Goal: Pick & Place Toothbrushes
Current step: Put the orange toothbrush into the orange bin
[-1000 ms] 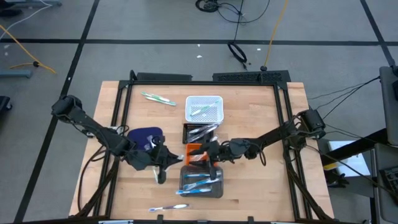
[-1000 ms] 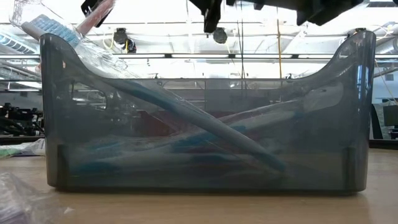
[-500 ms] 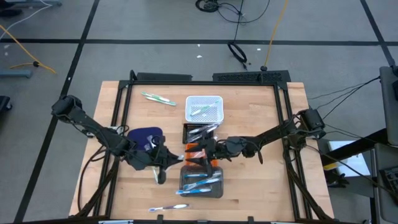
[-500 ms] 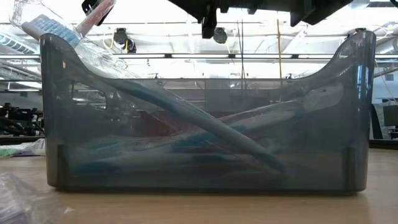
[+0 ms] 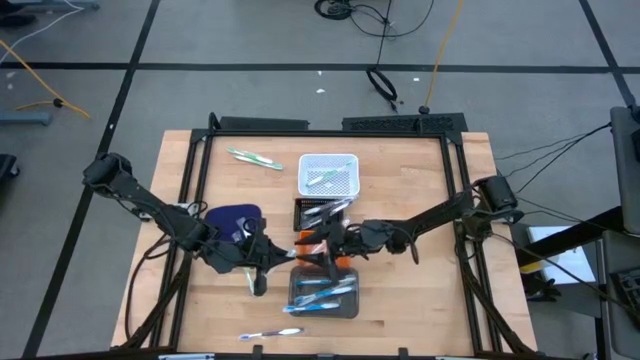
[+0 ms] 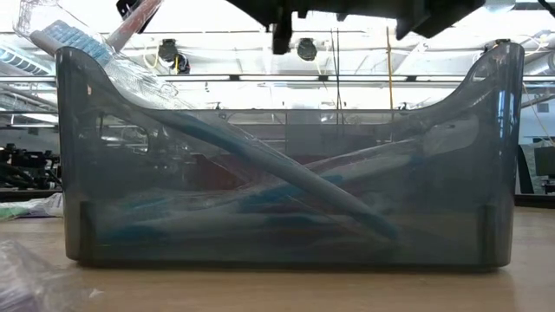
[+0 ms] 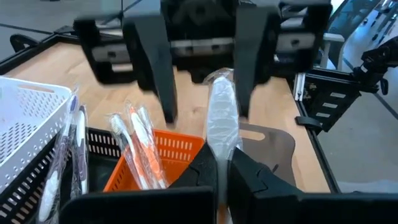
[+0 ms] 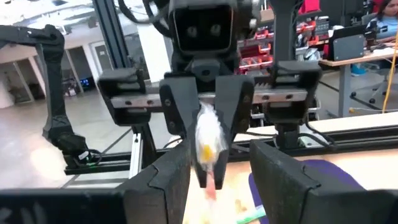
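My left gripper (image 7: 222,160) is shut on a toothbrush (image 7: 221,109) in a clear wrapper, held above the orange tray (image 5: 322,247). My right gripper (image 8: 219,157) faces it from the table's right. It is open, with one finger (image 7: 163,68) on each side of the toothbrush's free end, apart from it. Orange-handled toothbrushes (image 7: 140,152) stand slanted in the orange tray. Two green toothbrushes lie on the far left of the table and another toothbrush (image 5: 270,333) near the front edge. My left gripper pinches the wrapped toothbrush between its two fingers near its lower end (image 7: 222,148). The fingers come nearly level from the table's left. The toothbrush sticks out past the fingertips toward the right gripper, tilted upward and clear of the orange tray.
A row of trays runs down the table's middle: a white one (image 5: 328,173) at the far end, then a black one (image 5: 322,212), the orange one, and a grey clear one (image 6: 277,173) holding blue toothbrushes. A dark blue mat (image 5: 235,220) lies under the left arm.
My right gripper has edged toward the table's left, closer to the left gripper, so its open fingers now stand around the toothbrush's free end. The left gripper and the toothbrush have kept still.
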